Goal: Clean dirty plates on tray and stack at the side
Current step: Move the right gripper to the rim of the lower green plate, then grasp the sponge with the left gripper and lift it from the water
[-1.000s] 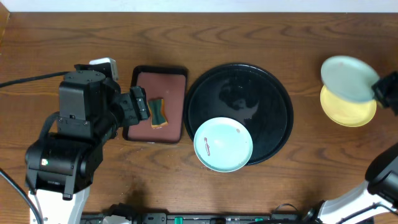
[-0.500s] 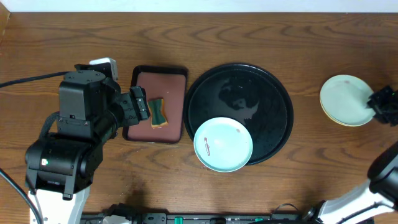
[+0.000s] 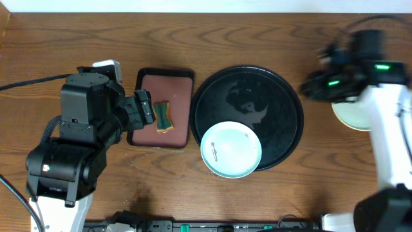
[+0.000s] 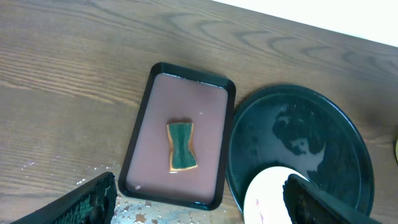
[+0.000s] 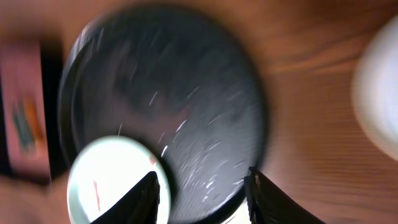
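Note:
The round black tray (image 3: 270,84) lies mid-table. One mint-green plate (image 3: 231,150) with small reddish smears sits on its front left part. Two more plates (image 3: 352,117) lie stacked on the table to the right, partly hidden by my right arm. My right gripper (image 3: 313,87) is open and empty, hovering over the tray's right rim. The blurred right wrist view shows the tray (image 5: 186,93) and the smeared plate (image 5: 112,180) between open fingers (image 5: 147,200). My left gripper (image 3: 145,108) is open and empty, beside the small brown tray.
A small rectangular brown tray (image 3: 177,87) with a black rim lies left of the round tray and holds a green and orange sponge (image 3: 163,116). The left wrist view shows the sponge (image 4: 181,146) and water drops on the wood (image 4: 134,210).
The right gripper set the mint plate down on the yellow plate and let go. It then swung left and back, over the black tray's right rim. The left arm has not moved.

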